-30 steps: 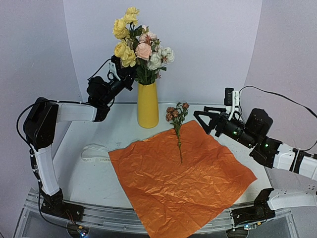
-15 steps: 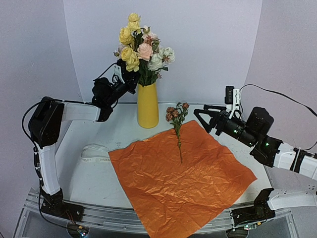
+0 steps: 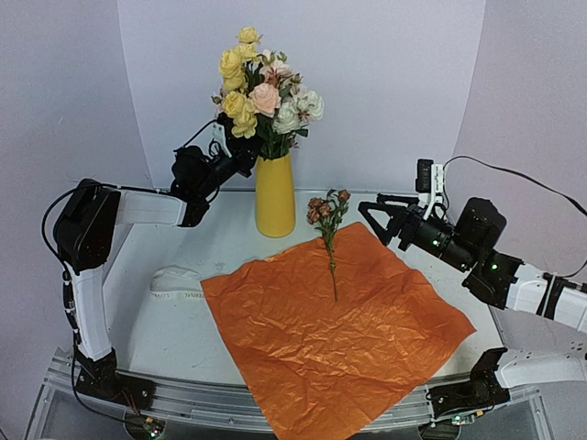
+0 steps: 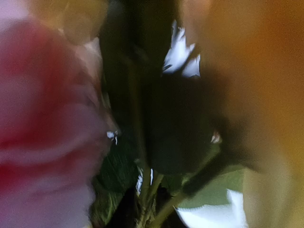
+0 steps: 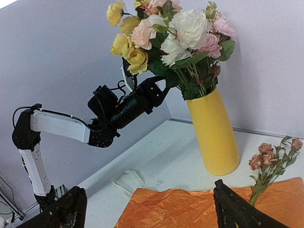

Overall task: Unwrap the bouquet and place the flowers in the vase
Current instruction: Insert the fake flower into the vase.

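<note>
The yellow vase (image 3: 273, 197) (image 5: 213, 133) stands at the back of the table and holds yellow, peach-pink and white flowers (image 3: 261, 96) (image 5: 171, 33). My left gripper (image 3: 244, 154) (image 5: 160, 89) is among their stems just above the vase's mouth. The left wrist view is a blur of green stems (image 4: 147, 190) and petals, and its jaw tips show at the bottom edge. The bouquet is unwrapped: its orange paper (image 3: 339, 330) (image 5: 190, 209) lies flat, and one stem of rust-brown blooms (image 3: 327, 220) (image 5: 270, 166) lies on its far edge. My right gripper (image 3: 371, 220) (image 5: 149, 211) hovers open to the right of that stem.
A cream ribbon (image 3: 174, 280) (image 5: 127, 182) lies on the white table (image 3: 183, 330) left of the paper. Lilac walls close in behind and at both sides. The paper's front corner hangs over the table's near edge.
The left arm has moved right and down towards the vase, and the yellow blooms have sunk lower into the bunch. The right arm, paper and loose stem have stayed put.
</note>
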Tool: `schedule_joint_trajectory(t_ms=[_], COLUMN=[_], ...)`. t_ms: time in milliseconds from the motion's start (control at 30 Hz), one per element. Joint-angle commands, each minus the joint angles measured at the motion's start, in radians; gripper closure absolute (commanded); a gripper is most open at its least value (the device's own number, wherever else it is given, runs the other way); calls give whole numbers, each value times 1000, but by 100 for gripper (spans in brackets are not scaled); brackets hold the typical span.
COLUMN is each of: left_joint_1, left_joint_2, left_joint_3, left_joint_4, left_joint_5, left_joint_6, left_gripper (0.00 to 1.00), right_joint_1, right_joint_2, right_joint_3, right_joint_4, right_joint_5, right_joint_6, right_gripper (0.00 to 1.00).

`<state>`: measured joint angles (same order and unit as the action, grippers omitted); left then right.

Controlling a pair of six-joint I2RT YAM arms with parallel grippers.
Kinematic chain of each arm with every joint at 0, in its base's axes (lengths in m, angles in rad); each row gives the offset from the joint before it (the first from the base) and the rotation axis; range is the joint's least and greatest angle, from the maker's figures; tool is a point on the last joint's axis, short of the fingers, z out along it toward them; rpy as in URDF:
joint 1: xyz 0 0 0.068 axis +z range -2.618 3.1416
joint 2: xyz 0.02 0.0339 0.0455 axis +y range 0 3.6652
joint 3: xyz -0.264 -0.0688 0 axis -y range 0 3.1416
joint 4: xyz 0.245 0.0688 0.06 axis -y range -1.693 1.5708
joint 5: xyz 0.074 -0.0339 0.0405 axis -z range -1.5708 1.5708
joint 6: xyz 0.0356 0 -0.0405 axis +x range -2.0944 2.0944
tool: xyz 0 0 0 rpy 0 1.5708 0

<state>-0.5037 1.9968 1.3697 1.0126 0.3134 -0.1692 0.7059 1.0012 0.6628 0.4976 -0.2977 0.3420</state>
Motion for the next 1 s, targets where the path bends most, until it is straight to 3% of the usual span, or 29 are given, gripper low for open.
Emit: schedule_joint_trajectory(t_ms=[0, 433, 700, 967], left_joint_1=[-3, -2, -2, -1], left_joint_2=[-34, -118, -189, -256], left_joint_3=[-39, -96, -208, -326], left_joint_4=[-63, -78, -79, -80], left_joint_5=[20, -27, -86, -194], left_joint_6=[-41, -39, -68, -118], left_gripper=[74, 53, 30, 23], right_joint_1=[3, 3, 3, 3], right_joint_2=[20, 52, 129, 213], right_joint_3=[52, 63, 106, 145], right_joint_4=[-3, -20, -70, -106], right_joint_5=[59, 87, 145, 197], right_joint_6=[20, 34, 67, 91], right_gripper=[7, 6, 6, 3])
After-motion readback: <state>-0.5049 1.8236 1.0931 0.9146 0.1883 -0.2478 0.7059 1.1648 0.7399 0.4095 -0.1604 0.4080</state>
